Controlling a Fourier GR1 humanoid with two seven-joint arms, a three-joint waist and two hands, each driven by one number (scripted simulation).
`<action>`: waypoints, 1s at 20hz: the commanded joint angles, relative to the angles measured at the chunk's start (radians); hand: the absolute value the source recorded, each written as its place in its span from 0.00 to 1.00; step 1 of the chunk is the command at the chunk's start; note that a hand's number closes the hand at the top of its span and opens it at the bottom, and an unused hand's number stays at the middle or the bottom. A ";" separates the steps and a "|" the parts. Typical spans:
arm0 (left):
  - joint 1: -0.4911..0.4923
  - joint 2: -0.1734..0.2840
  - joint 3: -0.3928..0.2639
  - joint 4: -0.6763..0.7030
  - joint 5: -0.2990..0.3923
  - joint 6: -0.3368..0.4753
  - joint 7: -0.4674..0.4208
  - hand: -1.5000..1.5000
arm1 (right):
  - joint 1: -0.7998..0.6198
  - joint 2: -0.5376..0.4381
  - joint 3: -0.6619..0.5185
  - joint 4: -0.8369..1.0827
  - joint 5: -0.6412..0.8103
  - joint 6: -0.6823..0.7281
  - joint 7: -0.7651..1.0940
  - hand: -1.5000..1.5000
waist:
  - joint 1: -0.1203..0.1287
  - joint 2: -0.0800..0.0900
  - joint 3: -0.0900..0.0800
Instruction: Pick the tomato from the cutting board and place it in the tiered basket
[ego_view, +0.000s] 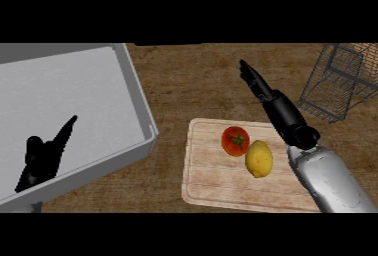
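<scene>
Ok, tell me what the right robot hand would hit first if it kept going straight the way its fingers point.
Probably nothing: the right robot hand points up and slightly left in the head view, over bare wooden counter. The wire tiered basket lies off to its right, the tomato behind it. Its height above the counter is unclear.

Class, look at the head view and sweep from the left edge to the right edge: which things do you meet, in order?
Left hand → sink → cutting board → tomato → lemon → wire basket. The right hand overlaps several, so it is left out.
</scene>
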 joint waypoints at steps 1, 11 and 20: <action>0.010 0.016 0.013 -0.004 -0.016 -0.001 -0.013 0.50 | 0.060 0.047 -0.028 0.042 -0.122 0.092 -0.072 1.00 | 0.019 0.026 -0.031; 0.072 -0.072 0.211 -0.083 -0.048 -0.093 0.085 0.50 | 0.264 0.134 -0.146 0.238 -0.480 0.551 -0.352 0.00 | 0.033 0.031 -0.032; 0.088 -0.181 0.257 -0.116 -0.173 -0.135 0.106 0.50 | 0.083 -0.217 -0.060 0.262 0.065 0.338 -0.268 0.00 | 0.035 0.026 -0.035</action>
